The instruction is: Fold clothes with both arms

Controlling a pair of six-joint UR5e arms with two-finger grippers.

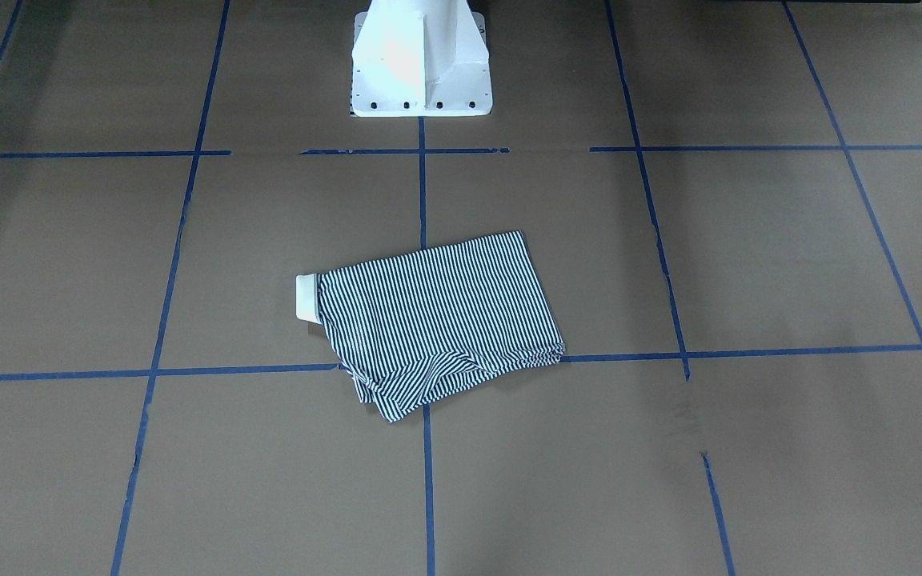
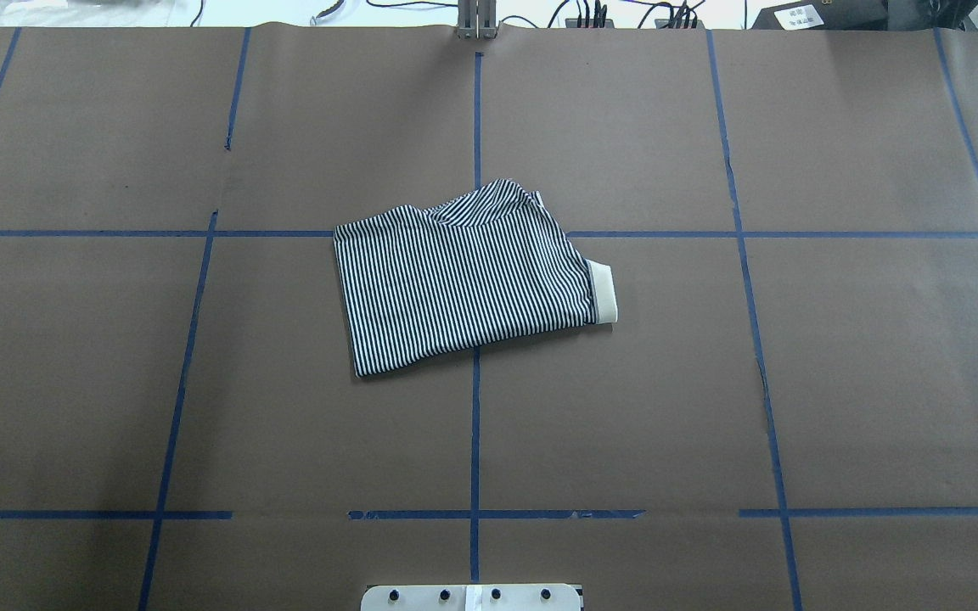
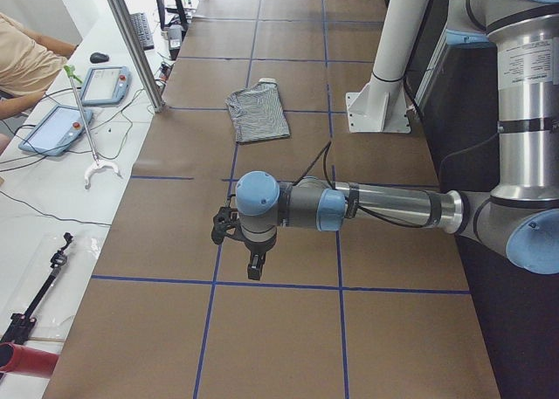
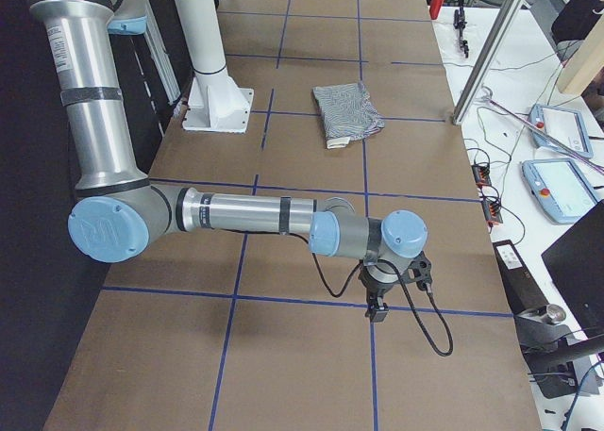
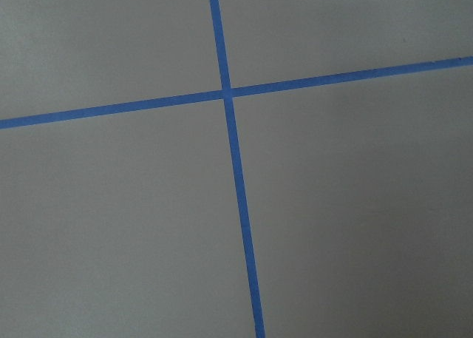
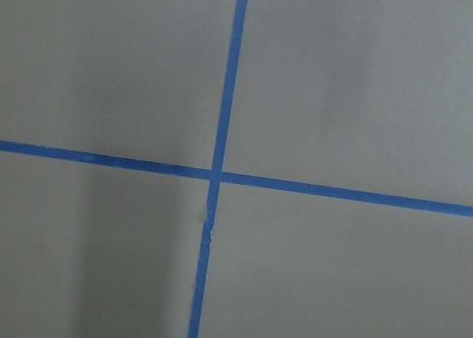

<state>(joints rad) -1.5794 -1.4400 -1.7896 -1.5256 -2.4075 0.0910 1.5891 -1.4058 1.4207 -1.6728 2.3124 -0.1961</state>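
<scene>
Folded polo shirt point(image 2: 468, 276) is seen well apart from left gripper point(image 3: 254, 270) and right gripper point(image 4: 377, 309) (both empty; whether open or closed cannot be told); rumpled layers could be pulled open by regrasping.

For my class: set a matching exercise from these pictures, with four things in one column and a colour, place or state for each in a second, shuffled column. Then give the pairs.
Column one
1. polo shirt
2. collar
3. pedestal base
4. tape lines

Column two
A. blue, crossing in a grid
B. striped, folded, lying flat on the table
C. cream, sticking out at one end of the shirt
D. white, at the robot's edge

Pairs: 1-B, 2-C, 3-D, 4-A
</scene>
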